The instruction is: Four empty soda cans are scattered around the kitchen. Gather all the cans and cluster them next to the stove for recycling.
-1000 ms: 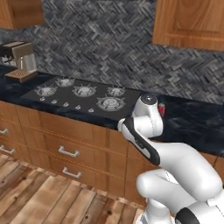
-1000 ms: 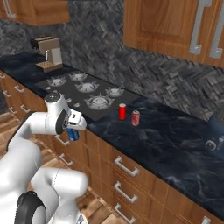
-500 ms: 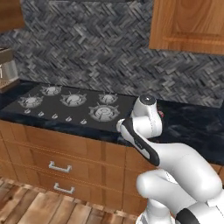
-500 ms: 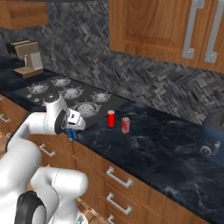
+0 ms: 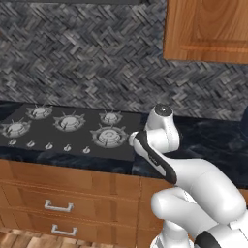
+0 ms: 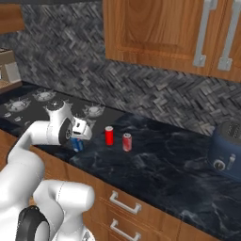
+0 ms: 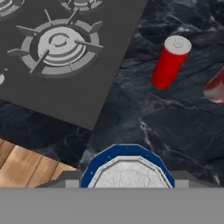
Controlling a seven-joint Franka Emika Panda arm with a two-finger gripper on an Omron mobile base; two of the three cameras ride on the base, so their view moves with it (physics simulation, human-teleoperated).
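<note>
two cans (image 6: 109,135) right of stove (image 5: 68,131), third can (image 6: 77,144) held at counter (image 6: 164,174) front

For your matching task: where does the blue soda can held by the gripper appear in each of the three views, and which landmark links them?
Left base view: hidden behind the arm.
Right base view: blue soda can left of centre, under the gripper, at the counter's front edge.
Hand view: blue soda can bottom centre, seen from above.
Shared landmark: the stove.
</note>
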